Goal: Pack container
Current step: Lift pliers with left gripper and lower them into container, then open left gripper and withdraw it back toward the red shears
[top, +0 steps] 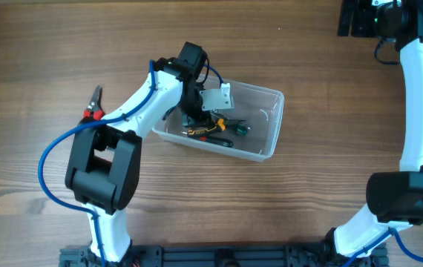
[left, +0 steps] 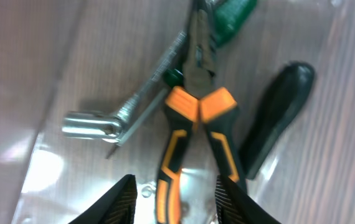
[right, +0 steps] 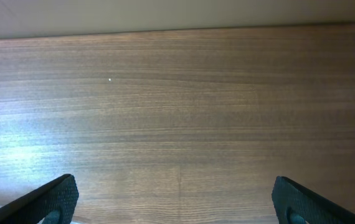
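**OPERATOR:** Mid-table, my left gripper (left: 177, 202) hangs inside the clear, colourless rectangular plastic container (top: 271, 126). Its jaws are part open either side of the orange-and-black-handled pliers (left: 196, 118). I can't tell whether a pad touches a handle, but I judge nothing is clamped.

**SPOTTER:** What else is in there?

**OPERATOR:** A silver metal socket wrench (left: 99, 124) and a green-handled screwdriver (left: 233, 12) lie beside the pliers' nose. A rounded black handle (left: 277, 118) lies just beside their grips.

**SPOTTER:** How do you come out cleanly?

**OPERATOR:** Straight up with the jaws part open and no sideways drift, I'd say. That way a finger neither hooks a handle nor nudges the container's wall. A red-and-black hand tool (top: 95, 96), too small to name, lies on the wood toward the left edge. It's probably next.

**SPOTTER:** And the other arm?

**OPERATOR:** My right gripper (right: 174, 186) sits at the far right corner, fingers wide apart over bare wood, holding nothing. I'd leave it parked.
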You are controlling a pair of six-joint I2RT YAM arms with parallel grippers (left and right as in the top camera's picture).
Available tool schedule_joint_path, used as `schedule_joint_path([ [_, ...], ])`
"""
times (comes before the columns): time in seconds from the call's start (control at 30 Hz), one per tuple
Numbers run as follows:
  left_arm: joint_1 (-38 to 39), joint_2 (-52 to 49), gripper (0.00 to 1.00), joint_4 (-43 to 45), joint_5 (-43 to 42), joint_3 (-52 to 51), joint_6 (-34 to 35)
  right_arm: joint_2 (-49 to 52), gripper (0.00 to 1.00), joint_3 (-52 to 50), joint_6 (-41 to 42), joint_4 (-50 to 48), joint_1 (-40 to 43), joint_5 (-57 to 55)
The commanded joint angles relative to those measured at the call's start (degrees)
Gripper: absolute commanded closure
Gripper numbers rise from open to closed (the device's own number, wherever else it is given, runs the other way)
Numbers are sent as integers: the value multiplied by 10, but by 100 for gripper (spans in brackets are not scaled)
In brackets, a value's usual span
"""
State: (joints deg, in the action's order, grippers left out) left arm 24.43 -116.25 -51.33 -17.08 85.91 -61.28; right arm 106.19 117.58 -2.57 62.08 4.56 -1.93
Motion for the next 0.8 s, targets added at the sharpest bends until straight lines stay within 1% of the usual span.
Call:
schedule_joint_path([
  [0.0, 0, 40, 53, 28, -15, 59, 68, 13, 0, 0, 12, -2, -2, 5],
  [0.03, -2, 50, 49, 35, -11, 76, 84, 13, 0, 0, 12, -2, -2, 5],
  [0.07, -6, 70, 46, 55, 23, 109, 136, 13, 0, 0, 12, -2, -2, 5],
  [0.1, -9, 81, 46, 67, 54, 123, 172, 13, 0, 0, 12, -2, -2, 5],
  [0.13, -15, 97, 42, 88, 119, 138, 242, 13, 0, 0, 12, -2, -2, 5],
  [0.17, -20, 109, 46, 103, 186, 143, 298, 13, 0, 0, 12, -2, -2, 5],
  [0.23, -35, 126, 50, 107, 311, 143, 374, 13, 0, 0, 12, -2, -2, 5],
  [0.27, -47, 131, 53, 97, 366, 143, 416, 13, 0, 0, 12, -2, -2, 5],
  [0.3, -58, 132, 53, 80, 391, 143, 445, 13, 0, 0, 12, -2, -2, 5],
  [0.33, -76, 133, 49, 47, 396, 143, 476, 13, 0, 0, 12, -2, -2, 5],
  [0.37, -90, 133, 48, 19, 389, 143, 503, 13, 0, 0, 12, -2, -2, 5],
  [0.47, -139, 127, 49, -66, 354, 142, 581, 13, 0, 0, 12, -2, -2, 5],
  [0.53, -187, 120, 49, -125, 344, 142, 664, 13, 0, 0, 12, -2, -2, 5],
  [0.6, -217, 120, 49, -150, 336, 136, 711, 13, 0, 0, 12, -2, -2, 5],
  [0.63, -240, 120, 49, -160, 318, 128, 727, 13, 0, 0, 12, -2, -2, 5],
  [0.7, -272, 120, 51, -166, 289, 112, 727, 13, 0, 0, 12, -2, -2, 5],
  [0.73, -290, 120, 50, -162, 275, 98, 727, 13, 0, 0, 12, -2, -2, 5],
  [0.77, -306, 120, 47, -157, 260, 81, 726, 13, 0, 0, 12, -2, -2, 5],
])
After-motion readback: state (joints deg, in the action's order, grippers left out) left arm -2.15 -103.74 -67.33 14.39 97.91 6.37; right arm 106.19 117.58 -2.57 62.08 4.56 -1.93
